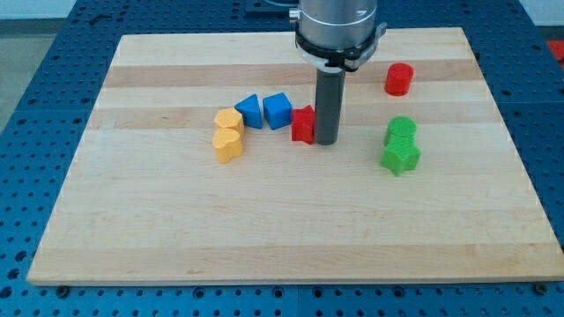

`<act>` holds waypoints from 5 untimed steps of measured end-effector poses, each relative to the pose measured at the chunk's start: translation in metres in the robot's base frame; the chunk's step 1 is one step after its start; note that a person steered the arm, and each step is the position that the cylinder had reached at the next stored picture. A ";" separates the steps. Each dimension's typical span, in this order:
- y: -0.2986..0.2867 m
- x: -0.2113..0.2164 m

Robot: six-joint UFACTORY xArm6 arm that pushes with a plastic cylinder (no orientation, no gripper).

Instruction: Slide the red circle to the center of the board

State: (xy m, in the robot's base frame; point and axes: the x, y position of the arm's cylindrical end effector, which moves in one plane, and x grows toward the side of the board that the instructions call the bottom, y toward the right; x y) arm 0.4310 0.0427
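Red circle, a short glossy plastic cylinder (398, 79), stands upright near the view's top right of the pale wooden desk (282, 229), well apart from my tip and away from the board's middle.

That desk, a light board of glued wood strips with visible grain, lies on a blue perforated metal base (35, 88). Over its upper middle the silver and black arm (339, 31) comes straight down from the view's top edge, ending in a straight dark grey rod held vertical. My tip (326, 142) rests on the wood, touching the right side of a red plastic block of uneven shape (303, 125). No gripper is in view, only the bare rod, which holds nothing.

Left of that red block sits a blue plastic cube (278, 111), and just beside it a blue plastic triangular block (249, 112). Further left a yellow plastic block of rounded, many-sided shape (228, 121) touches a yellow plastic heart-like block (227, 145) below it.

On the view's right a green plastic cylinder (401, 132) stands against a green plastic star-like block (400, 158) beneath it, both well below the red circle.
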 end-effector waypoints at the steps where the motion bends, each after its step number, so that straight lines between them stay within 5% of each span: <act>1: 0.003 -0.003; 5: 0.065 -0.046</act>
State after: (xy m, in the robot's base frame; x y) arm 0.3855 0.1081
